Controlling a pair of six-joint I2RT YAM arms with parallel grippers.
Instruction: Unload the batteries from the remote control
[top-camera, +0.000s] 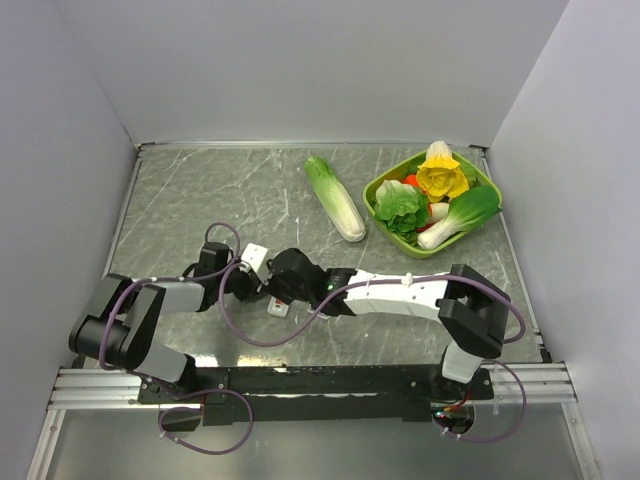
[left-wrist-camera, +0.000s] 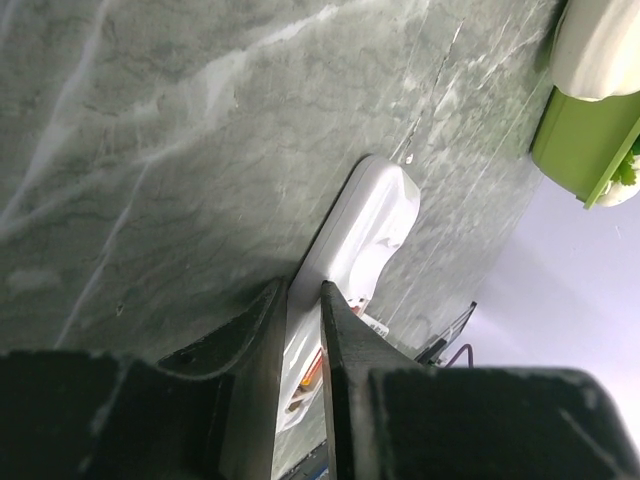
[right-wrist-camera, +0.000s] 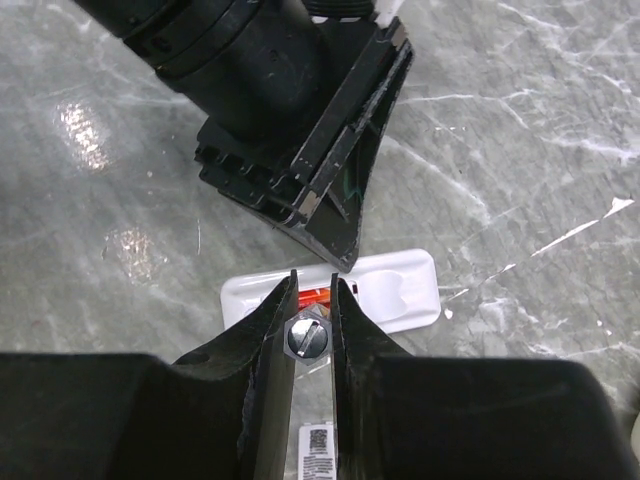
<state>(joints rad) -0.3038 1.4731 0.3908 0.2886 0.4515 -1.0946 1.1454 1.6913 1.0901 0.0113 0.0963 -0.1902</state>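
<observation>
The white remote control (right-wrist-camera: 400, 290) lies on the marble table with its recess open, and a red-orange battery (right-wrist-camera: 315, 295) shows inside it. My right gripper (right-wrist-camera: 314, 282) has its fingers close together around a small object, raised above the table. My left gripper (left-wrist-camera: 300, 290) is shut on the remote (left-wrist-camera: 365, 230) at the middle of its long side, and its black finger (right-wrist-camera: 340, 220) presses on the remote's far edge. In the top view both grippers (top-camera: 262, 285) (top-camera: 287, 288) meet over the remote, which is mostly hidden. A second battery is not visible.
A small white labelled piece (right-wrist-camera: 318, 452) lies just beside the remote, and a white piece (top-camera: 278, 306) shows below the grippers. A pale-green cabbage (top-camera: 335, 198) lies at the back. A green bowl (top-camera: 372, 205) of vegetables stands at the back right.
</observation>
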